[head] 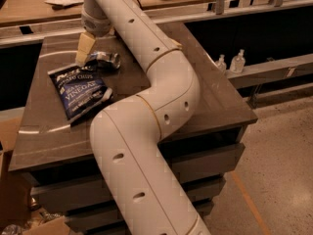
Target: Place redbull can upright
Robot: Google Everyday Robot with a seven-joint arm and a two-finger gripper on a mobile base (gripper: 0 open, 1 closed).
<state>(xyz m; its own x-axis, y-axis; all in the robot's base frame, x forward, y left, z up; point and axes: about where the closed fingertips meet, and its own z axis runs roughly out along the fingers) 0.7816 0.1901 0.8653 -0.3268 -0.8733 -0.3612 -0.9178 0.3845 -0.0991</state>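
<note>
The redbull can (106, 60) is a shiny silver can lying on its side at the back left of the dark brown table (220, 102). My gripper (88, 57) hangs from the white arm (146, 48) and sits low at the can's left end, touching or nearly touching it. A dark blue salt-and-vinegar chip bag (80, 92) lies flat just in front of the can and gripper. The brown-and-cream chip bag is out of view.
My arm's thick white links (132, 151) cross the table's middle and front. Two small clear bottles (230, 62) stand on a ledge to the right. A wooden counter (29, 9) with papers runs behind. Cardboard boxes (10, 199) sit on the floor at left.
</note>
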